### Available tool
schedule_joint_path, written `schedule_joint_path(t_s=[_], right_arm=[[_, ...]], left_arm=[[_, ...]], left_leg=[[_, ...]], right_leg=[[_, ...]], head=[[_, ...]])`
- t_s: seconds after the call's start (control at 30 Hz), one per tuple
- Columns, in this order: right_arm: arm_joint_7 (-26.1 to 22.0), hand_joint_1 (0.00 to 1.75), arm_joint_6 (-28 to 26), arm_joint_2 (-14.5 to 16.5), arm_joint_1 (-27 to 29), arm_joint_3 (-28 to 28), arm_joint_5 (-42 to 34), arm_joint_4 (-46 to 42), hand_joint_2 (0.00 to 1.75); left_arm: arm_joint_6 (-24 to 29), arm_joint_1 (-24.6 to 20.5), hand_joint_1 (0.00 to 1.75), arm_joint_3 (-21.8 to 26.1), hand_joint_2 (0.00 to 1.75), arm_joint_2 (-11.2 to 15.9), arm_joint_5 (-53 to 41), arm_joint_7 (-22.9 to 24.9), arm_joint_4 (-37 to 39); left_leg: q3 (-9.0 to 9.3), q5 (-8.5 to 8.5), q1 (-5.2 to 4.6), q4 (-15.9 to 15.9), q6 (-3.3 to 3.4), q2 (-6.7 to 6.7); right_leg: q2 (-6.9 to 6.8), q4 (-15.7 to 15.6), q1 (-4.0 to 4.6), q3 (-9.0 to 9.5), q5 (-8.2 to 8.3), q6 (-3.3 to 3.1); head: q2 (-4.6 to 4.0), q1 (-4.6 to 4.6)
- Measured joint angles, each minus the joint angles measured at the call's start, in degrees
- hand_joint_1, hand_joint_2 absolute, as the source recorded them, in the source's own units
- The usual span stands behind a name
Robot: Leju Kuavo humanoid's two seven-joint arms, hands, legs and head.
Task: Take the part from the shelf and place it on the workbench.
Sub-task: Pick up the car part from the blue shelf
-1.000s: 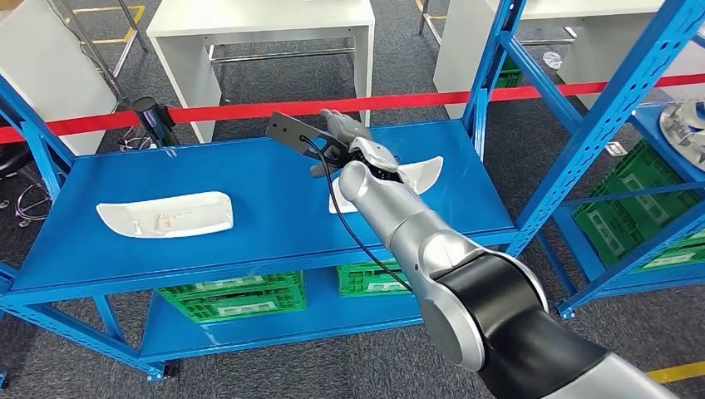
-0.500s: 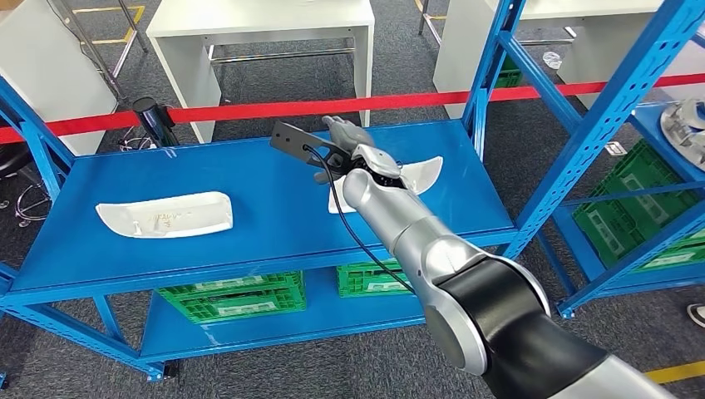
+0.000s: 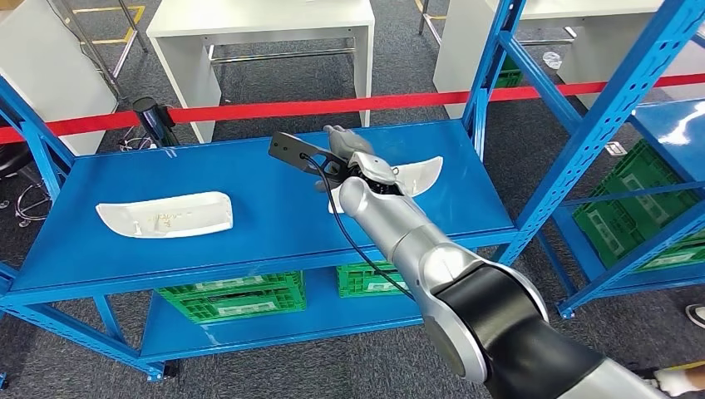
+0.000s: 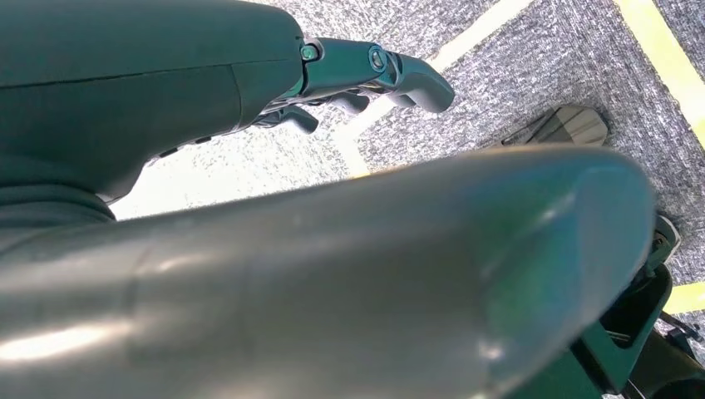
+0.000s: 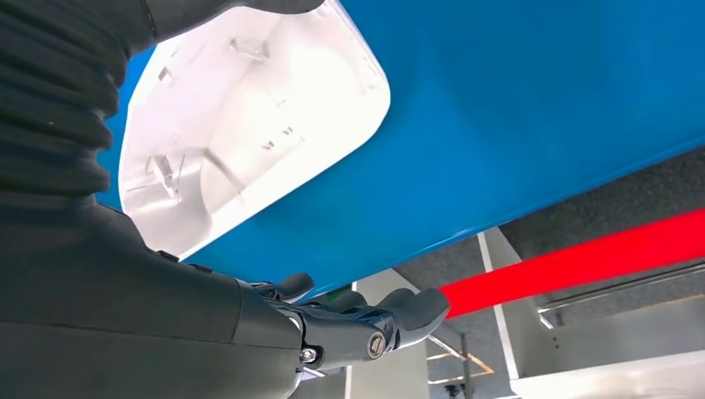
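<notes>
Two white curved parts lie on the blue shelf (image 3: 274, 199): one at the left (image 3: 166, 214), one at the right (image 3: 422, 173). My right hand (image 3: 347, 151) hovers over the near end of the right part, with my silver forearm covering that part's left half. In the right wrist view the right part (image 5: 249, 125) lies hollow side up just beneath the hand (image 5: 366, 320), whose fingers are stretched out and hold nothing. My left hand (image 4: 374, 71) hangs over the grey floor with nothing in it.
A red barrier tape (image 3: 249, 110) runs behind the shelf, with white tables (image 3: 266, 33) beyond it. Green crates (image 3: 233, 295) sit on the lower shelf. A second blue rack (image 3: 665, 133) with green crates stands at the right. A person's shoe (image 3: 695, 314) is at the lower right.
My right hand has sunk a little toward the right white part. A silvery thing on the right rack has gone, and a shoe has appeared at the lower right.
</notes>
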Motion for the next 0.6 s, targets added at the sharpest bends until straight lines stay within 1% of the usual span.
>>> schedule_joint_path(t_s=[0.27,0.6], right_arm=[[-0.2,0.0,0.7,-0.7,0.2,1.7,-1.6,-0.2,1.75],[2.1,0.0,0.2,-1.0,1.1,3.6,-2.6,-1.7,1.75]], left_arm=[[0.0,0.0,0.0,0.0,0.0,-0.2,-0.3,0.1,0.0],[0.0,-0.1,0.0,0.0,0.0,-0.2,-0.3,0.7,0.0]], left_leg=[[0.0,0.0,0.0,0.0,0.0,0.0],[-0.01,0.0,0.0,0.0,0.0,0.0]], right_leg=[[0.0,0.0,0.0,0.0,0.0,0.0],[0.0,0.0,0.0,0.0,0.0,0.0]], head=[[0.0,0.0],[0.01,0.0]])
